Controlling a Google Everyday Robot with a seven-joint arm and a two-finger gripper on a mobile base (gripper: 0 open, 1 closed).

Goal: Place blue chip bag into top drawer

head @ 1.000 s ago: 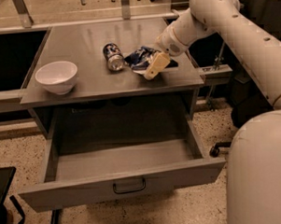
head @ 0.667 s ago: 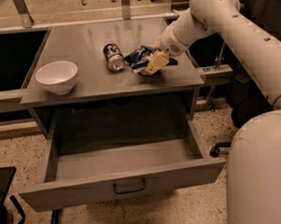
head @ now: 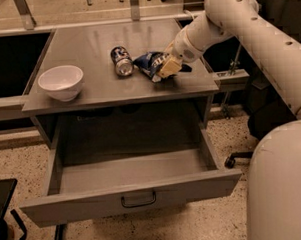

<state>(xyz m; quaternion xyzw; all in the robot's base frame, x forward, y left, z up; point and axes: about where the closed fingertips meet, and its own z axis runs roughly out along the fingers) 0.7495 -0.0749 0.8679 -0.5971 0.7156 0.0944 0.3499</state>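
**Blue chip bag (head: pixel 149 61) on the tabletop, gripper at its edge**

The blue chip bag lies crumpled on the grey table (head: pixel 87 44), toward the right side of the top. The soda can (head: pixel 121 60) lies on its side just beside it, to the left. The gripper (head: pixel 168 67) reaches in from the right and sits low against the bag's right edge, overlapping the foil. It is already closing on the bag. We judge that it comes from the right because the can crowds the bag's other side.

The top drawer (head: pixel 193 187) is pulled well out below the tabletop, and its floor shows bare. That leaves a wide target in front of and below the bag. A white bowl (head: pixel 61 82) sits well apart at the left edge, clear of any likely path.

We read this as the grasping step, with the bag not yet lifted. The carry forward over the table edge and down into the drawer is still to come. Thin foil may slip or drag the can along.
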